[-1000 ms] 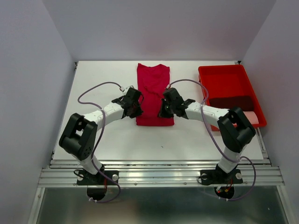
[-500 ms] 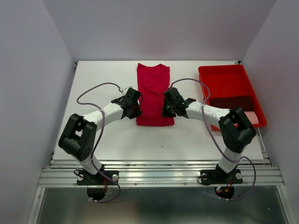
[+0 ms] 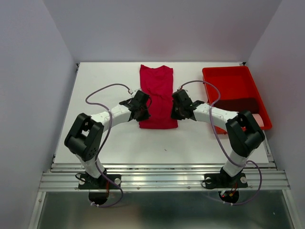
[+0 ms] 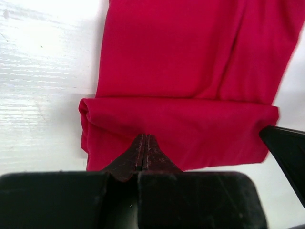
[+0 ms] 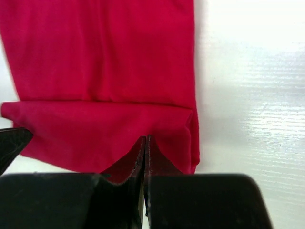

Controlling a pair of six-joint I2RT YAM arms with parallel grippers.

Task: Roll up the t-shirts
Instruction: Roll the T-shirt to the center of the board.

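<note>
A bright crimson t-shirt (image 3: 156, 90) lies folded into a long strip in the middle of the white table. Its near end is turned over into a flat band (image 4: 181, 136) (image 5: 95, 133). My left gripper (image 3: 142, 110) (image 4: 145, 137) is shut, its tips resting on the band near the left edge. On the same band near the right edge rests my right gripper (image 3: 175, 110) (image 5: 145, 138), also shut. No cloth shows between either pair of fingers. A dark maroon t-shirt (image 3: 238, 104) and a pale pink one (image 3: 260, 119) lie in the tray.
A rigid red plastic tray (image 3: 206, 76) stands at the right of the table, close behind my right arm. White walls close in the table at the left, back and right. Purple cables loop over both forearms.
Both wrists have shifted a little to the right, the left closing onto the shirt's left edge. The jaws have stayed shut and the shirt has barely moved.
</note>
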